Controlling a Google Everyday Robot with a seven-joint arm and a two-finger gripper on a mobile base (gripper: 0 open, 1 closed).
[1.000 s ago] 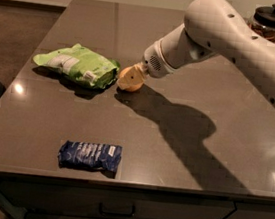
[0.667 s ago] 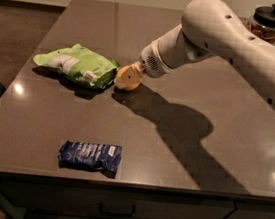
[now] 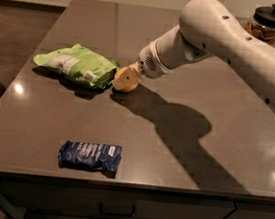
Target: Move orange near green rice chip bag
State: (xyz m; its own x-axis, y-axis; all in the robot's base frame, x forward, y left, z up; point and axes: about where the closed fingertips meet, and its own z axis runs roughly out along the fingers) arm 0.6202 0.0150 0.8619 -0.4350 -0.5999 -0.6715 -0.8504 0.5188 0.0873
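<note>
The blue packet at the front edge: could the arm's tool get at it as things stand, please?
Probably yes: the blue packet lies alone on the countertop, nothing over it. The tool sits at the orange, beside the green rice chip bag, and nothing stands between them.

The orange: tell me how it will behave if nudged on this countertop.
The orange is round and the countertop looks smooth, so it would probably roll easily. The green rice chip bag close beside it might stop it on that side. The gripper is at the orange, opposite the bag, so a push would likely send it bagward.
</note>
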